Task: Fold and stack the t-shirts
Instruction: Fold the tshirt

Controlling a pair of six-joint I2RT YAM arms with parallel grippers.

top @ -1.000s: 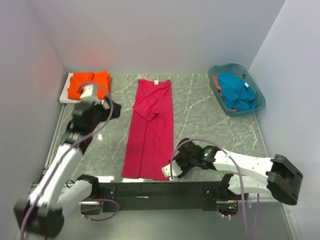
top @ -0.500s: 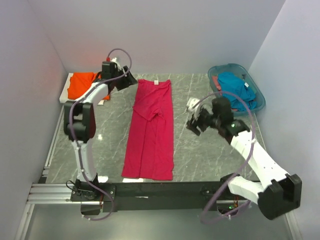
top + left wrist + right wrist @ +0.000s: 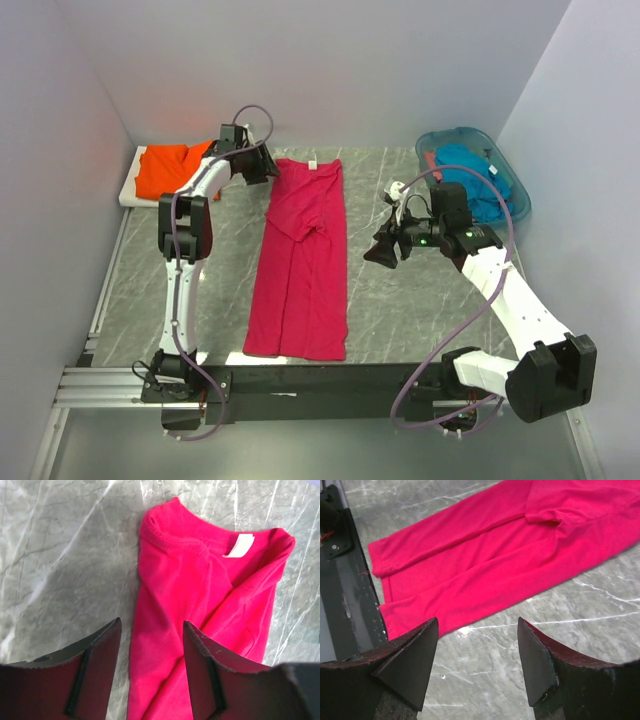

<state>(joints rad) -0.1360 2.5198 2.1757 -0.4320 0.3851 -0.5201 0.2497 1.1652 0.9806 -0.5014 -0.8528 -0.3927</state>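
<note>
Magenta-red soft cotton t-shirt [image 3: 300, 260] lies on the grey marble table [image 3: 420, 300]. Left gripper [image 3: 151, 630] by its neck and right gripper [image 3: 477, 625] beside it hold nothing, jaws apart.

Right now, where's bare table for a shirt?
Bare grey marble table: right of the long magenta-red cotton t-shirt, nearer than the right gripper; also between its collar and the translucent teal plastic basket. Crowded: left, around the left arm and orange t-shirt.
</note>
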